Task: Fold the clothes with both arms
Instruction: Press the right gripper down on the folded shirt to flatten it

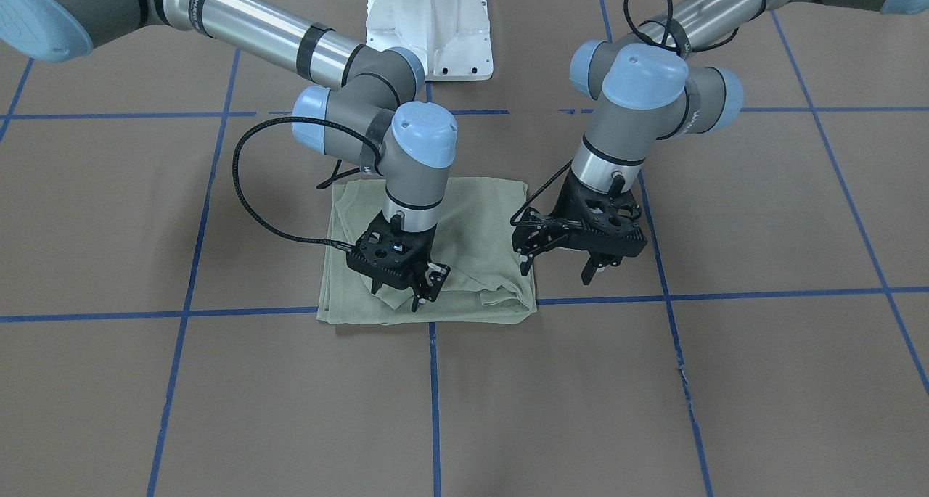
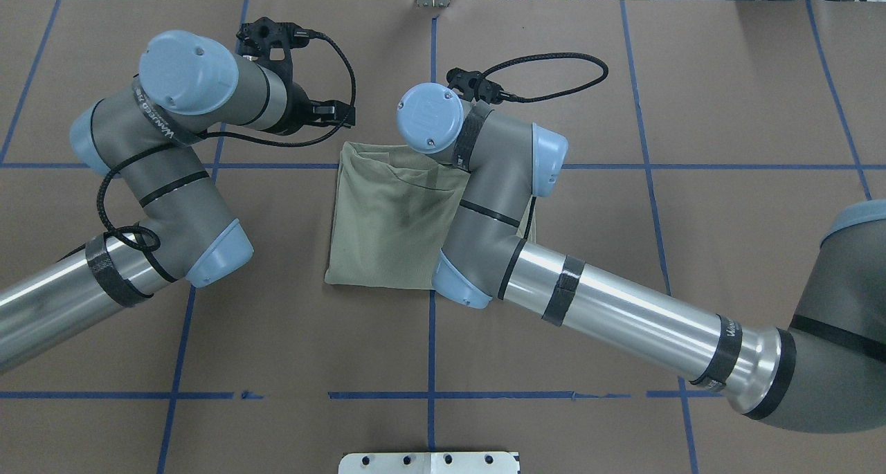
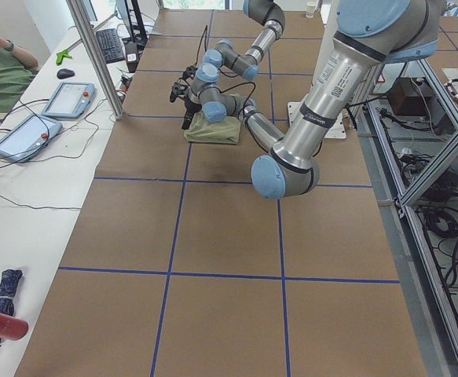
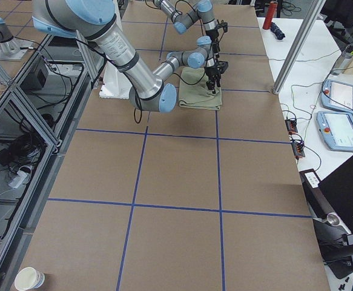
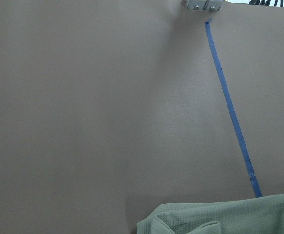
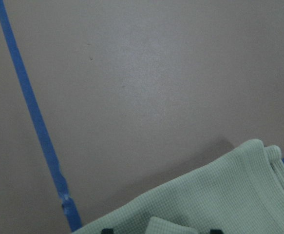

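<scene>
The clothes are one sage-green shirt (image 1: pixel 479 228), folded into a rough rectangle on the brown table near its middle, also seen from overhead (image 2: pixel 387 218). My right gripper (image 1: pixel 397 297) points down over the shirt's front edge. It is open, and in the right wrist view a small fold of cloth (image 6: pixel 166 225) lies between the fingertips. My left gripper (image 1: pixel 555 273) hangs open just off the shirt's side edge, holding nothing. Only the shirt's rim (image 5: pixel 219 219) shows in the left wrist view. In the overhead view the right gripper is hidden under its own wrist.
Blue tape lines (image 1: pixel 435 381) divide the brown table cover into squares. The white pedestal base (image 1: pixel 428 25) stands behind the shirt. A side table with tablets (image 3: pixel 24 133) and a seated person lies beyond the far edge, next to a metal post (image 3: pixel 95 55).
</scene>
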